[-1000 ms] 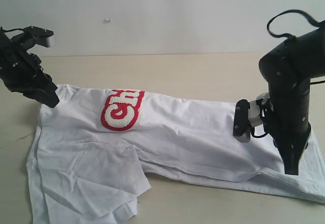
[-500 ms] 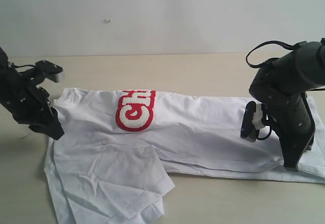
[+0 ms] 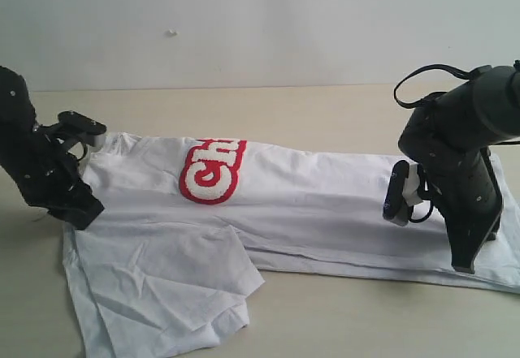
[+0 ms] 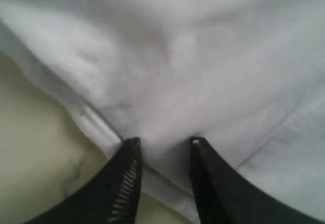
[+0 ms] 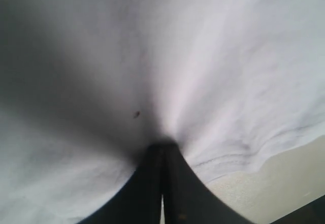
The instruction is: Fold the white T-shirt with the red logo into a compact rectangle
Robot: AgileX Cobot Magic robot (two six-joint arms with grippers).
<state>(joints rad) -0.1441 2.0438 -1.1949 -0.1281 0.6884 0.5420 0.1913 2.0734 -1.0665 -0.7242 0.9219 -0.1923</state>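
White T-shirt [image 3: 325,196] laid on the table [image 3: 284,106] as a long band, with one of the two arms at each end.

Position: the shirt's long axis runs side to side across the exterior view, almost in line with the two grippers. The red logo [image 3: 210,173] sits on the upper layer, much nearer the left end than the right. A loose, wrinkled flap spills from the left half toward the camera and breaks the otherwise narrow outline.

Left gripper [image 3: 81,212]: lowered onto the shirt's left end. In the left wrist view its fingers [image 4: 127,178] stand part-way apart with white cloth lying beneath them, so it reads as open over the fabric beside a seamed edge.

Right gripper [image 3: 465,267]: lowered onto the right end, well apart from the logo. In the right wrist view its jaws meet tip to tip and the cloth puckers into them, so it is pressing down, shut, on the cloth near the shirt's edge.

Governing relation: the garment lies between the tools, each at its own end. By judgement, any shortening fold must travel along this axis, one end carried toward the other. The left arm is nearer the logo and the untidy flap.
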